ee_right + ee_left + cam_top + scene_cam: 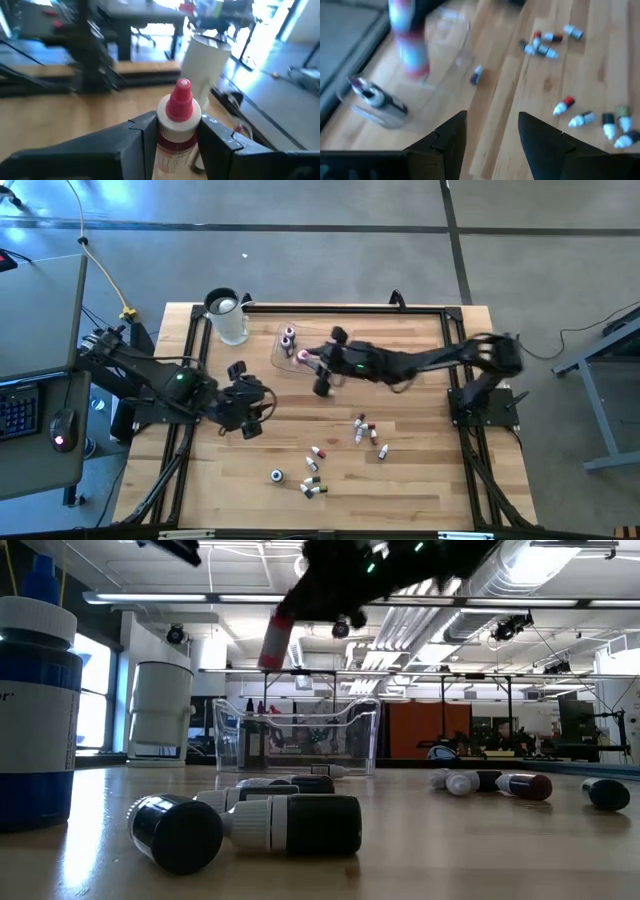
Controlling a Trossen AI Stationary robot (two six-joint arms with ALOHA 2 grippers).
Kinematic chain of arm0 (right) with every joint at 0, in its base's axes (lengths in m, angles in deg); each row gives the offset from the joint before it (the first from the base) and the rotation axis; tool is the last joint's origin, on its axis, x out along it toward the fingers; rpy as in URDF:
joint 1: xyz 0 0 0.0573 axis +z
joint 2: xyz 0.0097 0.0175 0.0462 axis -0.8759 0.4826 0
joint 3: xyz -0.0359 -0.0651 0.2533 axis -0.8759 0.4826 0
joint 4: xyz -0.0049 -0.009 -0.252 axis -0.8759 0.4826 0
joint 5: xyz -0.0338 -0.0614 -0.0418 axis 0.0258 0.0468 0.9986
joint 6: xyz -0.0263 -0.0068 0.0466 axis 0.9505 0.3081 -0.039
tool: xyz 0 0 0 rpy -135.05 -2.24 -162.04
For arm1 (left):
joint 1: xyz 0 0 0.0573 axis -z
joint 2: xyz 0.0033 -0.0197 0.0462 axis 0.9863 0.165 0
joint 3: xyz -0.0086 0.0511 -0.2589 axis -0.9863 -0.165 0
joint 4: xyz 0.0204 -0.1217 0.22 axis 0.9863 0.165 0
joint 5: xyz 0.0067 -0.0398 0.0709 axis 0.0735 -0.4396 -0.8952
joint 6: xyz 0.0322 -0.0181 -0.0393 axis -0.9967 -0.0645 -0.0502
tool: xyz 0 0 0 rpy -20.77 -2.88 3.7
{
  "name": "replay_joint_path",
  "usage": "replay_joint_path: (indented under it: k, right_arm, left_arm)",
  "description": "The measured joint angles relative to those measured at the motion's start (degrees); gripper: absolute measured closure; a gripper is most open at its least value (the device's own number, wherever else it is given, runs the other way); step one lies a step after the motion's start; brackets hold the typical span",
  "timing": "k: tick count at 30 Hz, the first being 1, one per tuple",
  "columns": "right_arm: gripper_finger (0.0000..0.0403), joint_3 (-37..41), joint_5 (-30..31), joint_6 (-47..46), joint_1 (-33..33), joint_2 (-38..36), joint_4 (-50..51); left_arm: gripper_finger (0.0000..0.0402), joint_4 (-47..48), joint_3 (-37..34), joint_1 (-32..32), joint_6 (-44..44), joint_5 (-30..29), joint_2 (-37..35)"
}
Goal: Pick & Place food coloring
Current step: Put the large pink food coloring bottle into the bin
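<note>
My right gripper (312,360) reaches in from the table's right and is shut on a red-capped food coloring bottle (177,120). It hangs over the near edge of the clear tray (283,352), which has a couple of bottles (289,335) standing in it. Several more food coloring bottles (366,430) lie scattered on the near half of the wooden table. My left gripper (492,130) hovers open and holding nothing above the table's left half, pointing down toward the tray. My right gripper pinches the bottle's body just below the red cap (175,142) between its two fingers (220,135). The fingers come nearly level from the table's right and lie across the bottle. The cap (180,102) sticks up above the fingers. The bottle is lifted clear, above the tray (300,735).
A large white jug with an open top (228,315) stands at the far left, beside the tray. Loose bottles lie in groups (312,483) near the front edge, one apart (277,475). A black frame (200,330) borders the table.
</note>
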Motion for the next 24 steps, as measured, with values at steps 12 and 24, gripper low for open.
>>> replay_joint_path:
  k: [12, 24]
  right_arm:
    - [0.0294, -14.4, -3.8, -1.9, -6.6, 21.1, -1.4]
    - [0.0285, -18.5, -1.7, -4.2, -7.0, 25.0, 6.2]
  left_arm:
    - [0.0229, 14.0, -0.4, 4.9, 12.4, -8.9, -2.5]
    - [0.0229, 14.2, -0.8, 4.7, 12.6, -8.4, -2.4]
